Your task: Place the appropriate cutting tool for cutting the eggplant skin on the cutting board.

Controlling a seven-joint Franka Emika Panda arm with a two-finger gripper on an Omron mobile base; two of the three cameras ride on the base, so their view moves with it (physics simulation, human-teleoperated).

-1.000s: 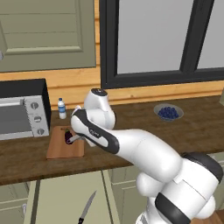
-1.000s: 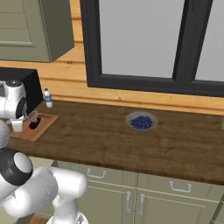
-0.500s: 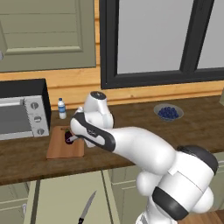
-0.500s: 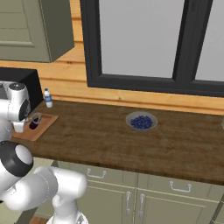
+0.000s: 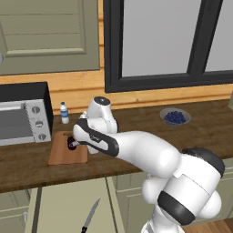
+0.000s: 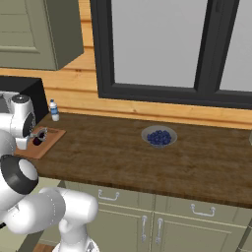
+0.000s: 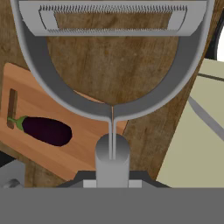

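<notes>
My gripper point(image 7: 112, 174) is shut on the thin handle of the cutting tool point(image 7: 112, 20), a grey peeler whose loop head looms large in the hand view. Under it lie the dark counter and the cutting board point(image 7: 89, 133), a light-brown wooden slab. The eggplant point(image 7: 46, 131), small and dark purple with a green stem, lies on the board, left of the tool. From the left base view, the gripper point(image 5: 77, 142) hovers low over the board point(image 5: 61, 155), beside the eggplant point(image 5: 71, 144). The right base view shows the board point(image 6: 43, 145) and eggplant point(image 6: 37, 141) by the hand.
A toaster oven point(image 5: 22, 119) stands left of the board, with a small bottle point(image 5: 64, 113) behind it. A bowl of blue berries point(image 5: 174, 117) sits far right on the counter. A black-handled knife point(image 5: 91, 215) lies low in front of the cabinets.
The hand has eased slightly left and lower over the board, still holding the cutting tool. The eggplant and board have not moved.
</notes>
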